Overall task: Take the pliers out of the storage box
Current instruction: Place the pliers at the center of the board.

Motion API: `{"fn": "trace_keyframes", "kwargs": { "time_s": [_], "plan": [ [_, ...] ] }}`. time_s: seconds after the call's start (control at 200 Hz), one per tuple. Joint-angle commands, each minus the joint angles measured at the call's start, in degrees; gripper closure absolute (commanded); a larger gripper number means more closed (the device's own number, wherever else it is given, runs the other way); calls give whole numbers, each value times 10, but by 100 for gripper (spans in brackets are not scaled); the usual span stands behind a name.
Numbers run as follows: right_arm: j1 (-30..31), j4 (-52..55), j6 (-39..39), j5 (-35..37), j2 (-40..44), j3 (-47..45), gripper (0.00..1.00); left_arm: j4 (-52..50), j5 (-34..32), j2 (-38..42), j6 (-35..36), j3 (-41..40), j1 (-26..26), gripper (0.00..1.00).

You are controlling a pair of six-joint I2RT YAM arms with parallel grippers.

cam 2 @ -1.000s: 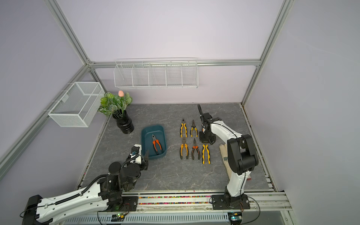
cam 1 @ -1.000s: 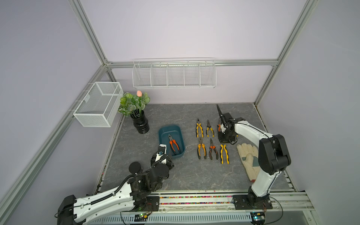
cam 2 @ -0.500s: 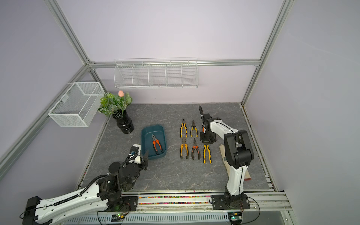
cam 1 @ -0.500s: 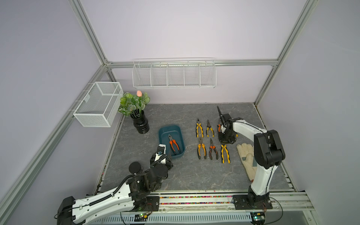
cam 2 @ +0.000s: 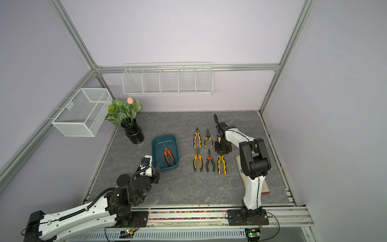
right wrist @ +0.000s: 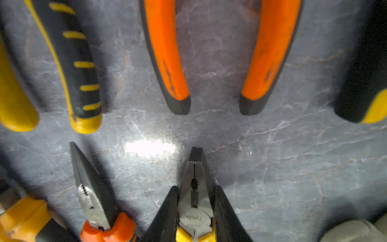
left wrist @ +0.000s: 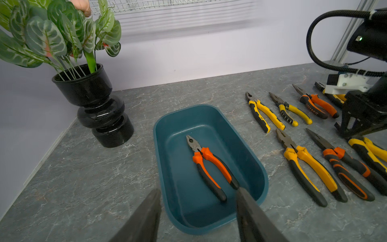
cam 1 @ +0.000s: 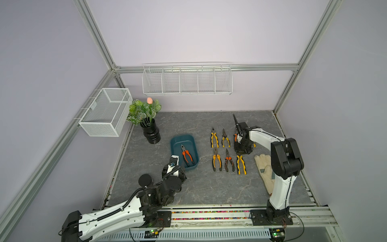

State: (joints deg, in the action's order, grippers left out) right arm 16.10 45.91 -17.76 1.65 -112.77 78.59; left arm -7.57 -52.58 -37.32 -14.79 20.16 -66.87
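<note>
Grey marbled tabletop (cam 1: 199, 188), lilac-walled cell.
Teal storage box (cam 1: 182, 136): one orange-handled combination pliers (cam 1: 187, 156) lies inside, apparently the last to remove.
Left hand (left wrist: 198, 190): fingers apart over the box's near end, seemingly poised for that pair.
Laid-out pliers (cam 1: 216, 160): two rows beside the box, noses aligned, likely for tidy sorting.
Right hand (right wrist: 196, 187): fingers flank the head of the yellow-handled pliers (right wrist: 193, 167); clamped or freed, cannot tell.

Stamped "deli" on the metal head of the yellow-handled pliers (right wrist: 193, 209); printed, roughly "GREENER", along the orange-handled pliers (left wrist: 313, 106).
</note>
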Motion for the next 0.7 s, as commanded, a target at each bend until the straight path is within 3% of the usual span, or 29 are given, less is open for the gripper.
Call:
{"fn": "trace_keyframes", "kwargs": {
  "time_s": [0.0, 0.07, 0.2, 0.405, 0.45, 0.53, 0.695],
  "plan": [
    [-3, -6, -8, -1, 0, 12, 58, -9, 9, -5, -20, 23, 5, 38],
    [-3, -8, -9, -2, 8, 6, 49, -15, 19, -13, -24, 27, 13, 36],
    [1, -17, -15, -1, 61, -19, 46, -62, 84, -55, -65, 64, 73, 33],
    [48, 1, -36, 27, 238, -67, 45, -172, 209, -252, -125, 188, 203, 35],
    [63, 9, -41, 31, 267, -72, 45, -180, 246, -296, -132, 213, 223, 39],
    [84, 27, -51, 30, 300, -79, 45, -204, 278, -367, -153, 257, 238, 45],
    [101, 22, -72, 11, 367, -123, 45, -230, 299, -463, -192, 312, 258, 44]
  ]
}}
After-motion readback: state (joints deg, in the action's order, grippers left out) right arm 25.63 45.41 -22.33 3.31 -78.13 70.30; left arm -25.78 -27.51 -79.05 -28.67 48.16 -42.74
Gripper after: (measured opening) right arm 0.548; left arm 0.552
